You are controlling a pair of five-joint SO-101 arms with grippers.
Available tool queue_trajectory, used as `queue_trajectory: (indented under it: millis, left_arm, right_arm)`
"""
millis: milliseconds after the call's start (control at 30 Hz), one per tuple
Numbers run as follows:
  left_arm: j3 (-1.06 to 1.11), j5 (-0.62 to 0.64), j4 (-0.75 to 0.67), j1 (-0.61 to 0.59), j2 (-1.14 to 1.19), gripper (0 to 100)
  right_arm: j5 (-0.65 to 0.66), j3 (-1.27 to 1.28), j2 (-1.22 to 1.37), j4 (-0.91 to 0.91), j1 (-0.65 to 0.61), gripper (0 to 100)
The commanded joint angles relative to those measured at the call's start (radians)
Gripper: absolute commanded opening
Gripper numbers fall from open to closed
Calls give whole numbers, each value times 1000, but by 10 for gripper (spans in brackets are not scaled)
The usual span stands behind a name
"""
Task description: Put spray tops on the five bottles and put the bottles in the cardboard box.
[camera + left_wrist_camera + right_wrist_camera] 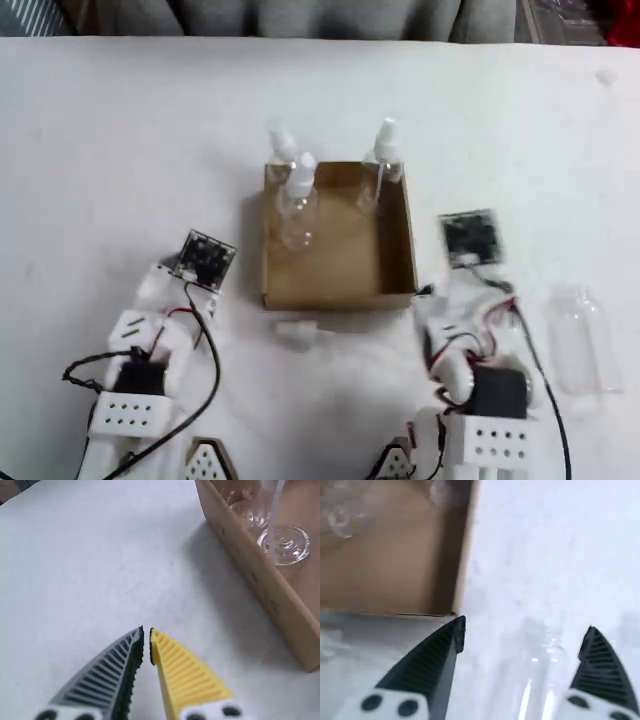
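Observation:
The cardboard box point(340, 285) sits mid-table. Three clear bottles with white spray tops stand in it: two at its far left point(283, 148) point(298, 200) and one at its far right corner point(383, 155). A clear bottle without a top point(580, 340) lies on the table to the right. A loose white spray top point(295, 330) lies just in front of the box. My left gripper point(146, 632) is shut and empty over bare table beside the box wall point(260, 575). My right gripper point(525, 635) is open, with a clear bottle point(540, 680) showing between its fingers.
Both arms are near the front edge, the left arm point(150, 340) left of the box and the right arm point(470, 350) right of it. The white table point(120, 150) stretches wide on the left and behind the box.

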Motion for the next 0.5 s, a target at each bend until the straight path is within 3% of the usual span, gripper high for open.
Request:
queue_trajectory:
  millis: [0,267,467]
  left_arm:
    - [-2,-12,-32,-8,-13,28]
    - [-2,-12,-31,-8,-13,28]
    - [-2,-12,-31,-8,-12,28]
  right_arm:
    - [209,-8,-53,5,211,305]
    - [546,-12,30,-22,578,305]
    - [666,-58,283,-122,677,304]
